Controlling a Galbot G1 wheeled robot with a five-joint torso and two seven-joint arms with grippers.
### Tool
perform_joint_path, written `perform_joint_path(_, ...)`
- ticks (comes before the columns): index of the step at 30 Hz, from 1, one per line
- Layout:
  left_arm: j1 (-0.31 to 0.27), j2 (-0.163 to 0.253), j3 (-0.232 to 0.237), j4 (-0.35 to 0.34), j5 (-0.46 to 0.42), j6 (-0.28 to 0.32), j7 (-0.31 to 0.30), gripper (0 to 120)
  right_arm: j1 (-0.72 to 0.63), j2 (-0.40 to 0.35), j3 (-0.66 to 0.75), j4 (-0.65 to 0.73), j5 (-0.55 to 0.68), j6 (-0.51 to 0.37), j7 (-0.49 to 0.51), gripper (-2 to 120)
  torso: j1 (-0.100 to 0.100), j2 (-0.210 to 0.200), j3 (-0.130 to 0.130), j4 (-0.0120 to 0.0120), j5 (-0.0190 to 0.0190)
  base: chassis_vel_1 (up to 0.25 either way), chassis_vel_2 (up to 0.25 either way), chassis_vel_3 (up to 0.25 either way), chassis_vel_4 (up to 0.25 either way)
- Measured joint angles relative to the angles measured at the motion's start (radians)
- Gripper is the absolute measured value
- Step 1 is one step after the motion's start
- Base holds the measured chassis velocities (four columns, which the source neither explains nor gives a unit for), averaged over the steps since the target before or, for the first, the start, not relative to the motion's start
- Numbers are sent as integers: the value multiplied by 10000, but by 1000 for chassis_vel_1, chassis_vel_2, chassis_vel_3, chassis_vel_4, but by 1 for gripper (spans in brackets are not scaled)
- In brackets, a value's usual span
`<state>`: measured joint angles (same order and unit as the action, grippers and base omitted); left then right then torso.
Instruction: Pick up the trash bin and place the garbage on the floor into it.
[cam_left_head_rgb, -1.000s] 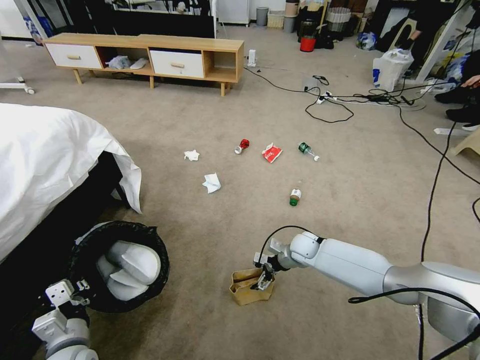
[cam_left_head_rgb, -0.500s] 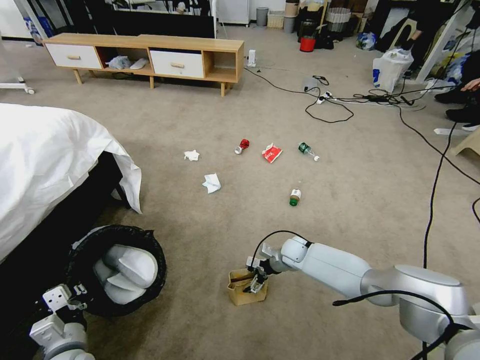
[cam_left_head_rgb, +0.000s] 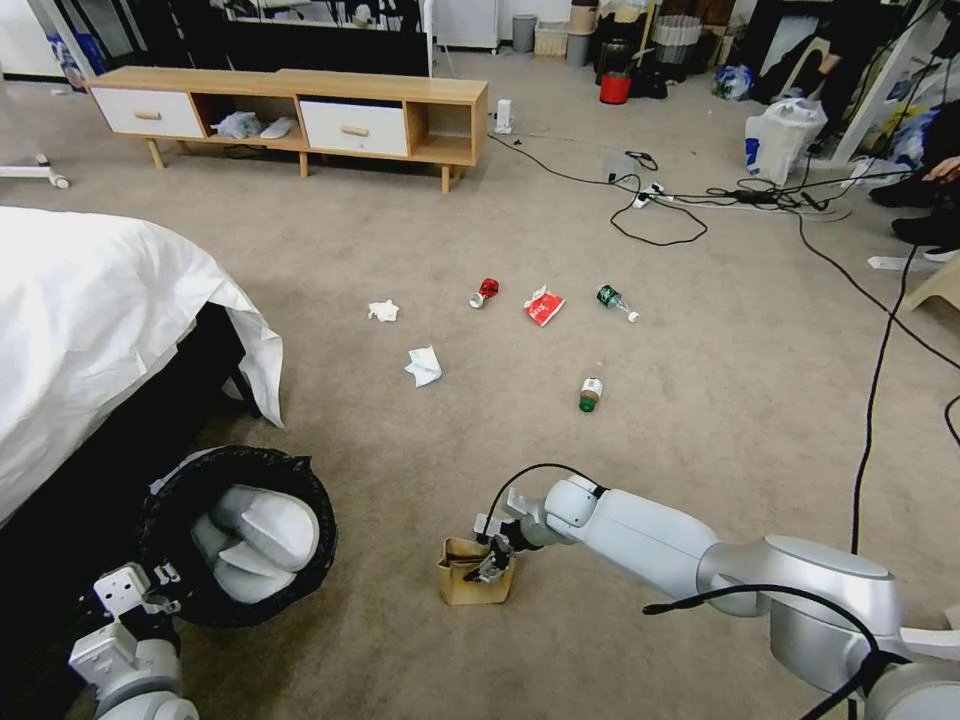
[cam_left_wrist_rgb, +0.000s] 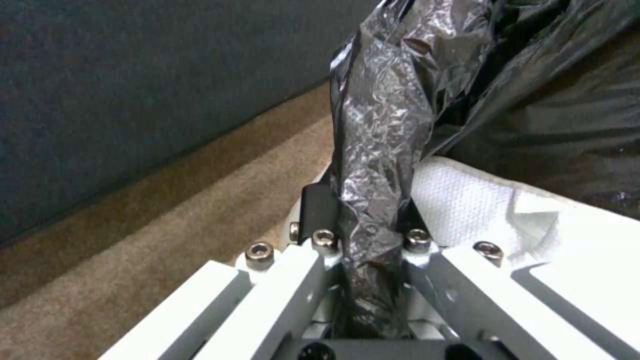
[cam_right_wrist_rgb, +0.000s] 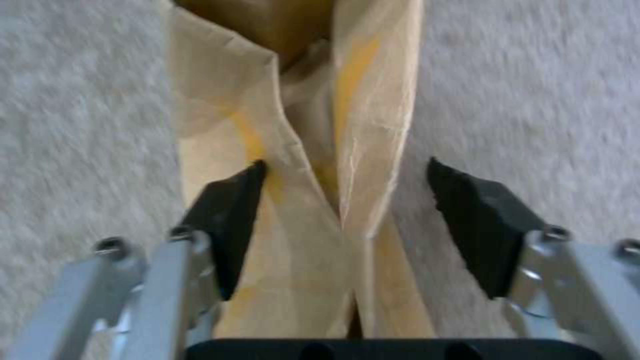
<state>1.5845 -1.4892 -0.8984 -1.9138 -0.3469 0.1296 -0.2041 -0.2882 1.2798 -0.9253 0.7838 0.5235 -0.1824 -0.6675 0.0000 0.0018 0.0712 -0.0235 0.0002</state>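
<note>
Head view: left gripper (cam_left_head_rgb: 150, 590) low at the robot's left, beside the bed (cam_left_head_rgb: 90, 300), pinched on the near rim of the bin (cam_left_head_rgb: 235, 535). Bin is tilted, its mouth toward the camera, black liner over the rim, white stuff inside.

Left wrist view: pads (cam_left_wrist_rgb: 319, 210) pressed together on a fold of the black liner (cam_left_wrist_rgb: 380, 150); white bin wall just beside the clamp, carpet (cam_left_wrist_rgb: 167, 220) below.

Right gripper (cam_left_head_rgb: 490, 562) is down at the paper bag (cam_left_head_rgb: 470, 585), which stands on the carpet in front of the robot, to the right of the bin and apart from it. Right wrist view: fingers (cam_right_wrist_rgb: 230, 215) spread, straddling the bag's creased top edge. One pad touches the paper; the other stands off it with a gap, carpet visible between. So not clamped on the bag.

Rest of the garbage lies further out on the floor, spread in a loose group:
- two tissues (cam_left_head_rgb: 424, 365), one nearer, one (cam_left_head_rgb: 383, 311) further left
- red can (cam_left_head_rgb: 484, 292)
- red-white wrapper (cam_left_head_rgb: 543, 305) just right of the can
- bottle (cam_left_head_rgb: 616, 300) right of the wrapper, lying down
- second bottle (cam_left_head_rgb: 590, 394) nearer the robot, well apart from the bag

All of those are untouched by either gripper. Cabinet (cam_left_head_rgb: 290, 110) at the far wall, cables (cam_left_head_rgb: 700, 200) across the floor at right.
</note>
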Motion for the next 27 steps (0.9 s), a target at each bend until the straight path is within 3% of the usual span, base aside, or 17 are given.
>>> perform_joint_path(2,-7,17,17,4,0,3,-24,1,3,-1,2,99,47,-13,22,56,-1,0,0,0,0,0,0,0,0)
perform_joint_path(7,-28,64,166,8,-6,4,-165,1,73,-92,-25,730,298,-182,244,31,0,0,0,0,-1,0,0,0,0)
perform_joint_path(10,-44,63,192,7,-2,7,-175,1,100,-157,-59,1000,416,-271,340,25,0,0,0,-1,-1,0,0,0,0)
perform_joint_path(15,-71,70,222,-6,20,32,-180,1,217,-393,-165,1848,749,-594,665,2,0,0,0,0,-2,0,0,0,0)
perform_joint_path(20,-98,89,238,-35,24,69,-180,1,302,-686,-198,2587,1148,-844,1075,0,0,0,0,-2,-3,0,0,0,0)
perform_joint_path(27,-193,200,392,-184,130,202,-133,1,553,-1853,98,4857,2068,-1322,2243,0,0,0,0,-2,-4,0,0,0,0)
